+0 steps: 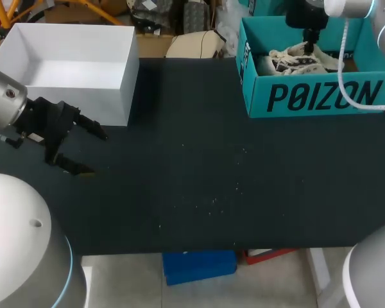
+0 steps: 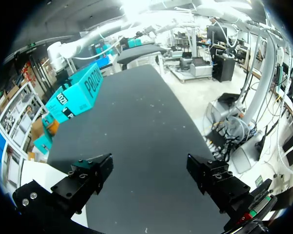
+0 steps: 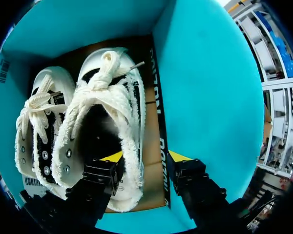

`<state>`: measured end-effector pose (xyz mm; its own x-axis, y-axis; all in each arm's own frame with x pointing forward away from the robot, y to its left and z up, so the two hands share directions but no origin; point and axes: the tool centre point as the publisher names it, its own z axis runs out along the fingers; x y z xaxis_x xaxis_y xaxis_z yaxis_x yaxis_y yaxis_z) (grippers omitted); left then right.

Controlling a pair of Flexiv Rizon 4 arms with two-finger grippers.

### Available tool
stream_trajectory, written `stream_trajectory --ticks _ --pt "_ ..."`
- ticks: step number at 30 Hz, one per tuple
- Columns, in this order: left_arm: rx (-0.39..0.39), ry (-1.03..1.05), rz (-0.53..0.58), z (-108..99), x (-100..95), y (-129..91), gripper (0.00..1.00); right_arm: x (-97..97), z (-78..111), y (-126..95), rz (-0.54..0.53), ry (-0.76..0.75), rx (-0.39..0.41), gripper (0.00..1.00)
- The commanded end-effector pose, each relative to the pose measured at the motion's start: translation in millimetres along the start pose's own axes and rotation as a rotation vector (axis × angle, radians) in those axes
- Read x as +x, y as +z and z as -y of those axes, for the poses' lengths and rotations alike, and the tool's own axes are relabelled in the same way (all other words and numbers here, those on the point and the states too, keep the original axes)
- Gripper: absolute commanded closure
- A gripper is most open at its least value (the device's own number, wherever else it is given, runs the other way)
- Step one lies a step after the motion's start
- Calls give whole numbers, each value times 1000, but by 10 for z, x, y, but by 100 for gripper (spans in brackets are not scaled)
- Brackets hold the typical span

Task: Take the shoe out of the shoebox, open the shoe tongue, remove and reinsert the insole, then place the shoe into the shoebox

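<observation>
Nearest me, the left gripper (image 1: 97, 154) hung well above the black table (image 1: 212, 186), its fingers spread wide with nothing between them, beside the white box (image 1: 124, 86). Across the table, at the far side, the right gripper (image 3: 145, 157) was down inside the teal shoebox (image 1: 321, 96). It was released, not clamped. One yellow-tipped finger sat at the mouth of the shoe (image 3: 107, 102) and the other outside it over the cardboard floor, so the frayed side wall of the collar stood between them. The shoe lay on the box floor, pressed against a second shoe (image 3: 39, 117).

It looked to me like a light canvas sneaker: soft upper, stiffer sole, nothing fragile. I judged the collar wall near the heel the sensible hold, since the fabric would fold and pinch well there. The bunched laces (image 3: 105, 73) seemed a poor hold, loose and likely to slip. Gripped on one side only, the shoe would probably tip and drag its neighbour as it rose.
</observation>
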<state>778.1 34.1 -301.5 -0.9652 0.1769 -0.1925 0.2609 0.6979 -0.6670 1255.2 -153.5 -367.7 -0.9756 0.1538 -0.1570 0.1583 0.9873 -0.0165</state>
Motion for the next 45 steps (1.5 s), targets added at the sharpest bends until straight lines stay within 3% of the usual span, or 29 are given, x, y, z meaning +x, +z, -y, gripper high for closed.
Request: stream_trajectory --ticks 1,6,8,9,10,14,16,18,21,25,27,36,39,40,45 --pt "-4 0 1 5 7 7 0 97 57 -399 -7 19 14 0" --pt "-4 0 1 5 7 7 0 303 99 -816 18 55 24 0" --pt "-4 0 1 5 7 7 0 408 93 -982 21 64 26 12" --pt "-4 0 1 5 7 7 0 459 84 -1053 23 72 24 13" --pt "-4 0 1 5 7 7 0 529 58 -1151 25 74 25 7" --pt "-4 0 1 5 7 7 0 731 -56 -1442 25 78 22 8" --pt "-4 0 1 5 7 7 0 855 -134 -1615 43 77 25 0" --pt "-4 0 1 5 7 7 0 991 -214 -1767 61 72 41 8" --pt "-4 0 1 5 7 7 0 1195 -313 -1947 90 86 53 29" --pt "-4 0 1 5 7 7 0 1568 -443 -2165 151 107 52 21" --pt "-4 0 1 5 7 7 0 1763 -510 -2218 159 103 54 13" --pt "-4 0 1 5 7 7 0 2656 -558 -2245 134 143 34 16" --pt "-4 0 1 5 7 7 0 2924 -558 -2204 123 144 28 4" --pt "-4 0 1 5 7 7 0 2996 -561 -2189 121 139 29 0" --pt "-4 0 1 5 7 7 0 3275 -580 -2081 193 108 21 0"
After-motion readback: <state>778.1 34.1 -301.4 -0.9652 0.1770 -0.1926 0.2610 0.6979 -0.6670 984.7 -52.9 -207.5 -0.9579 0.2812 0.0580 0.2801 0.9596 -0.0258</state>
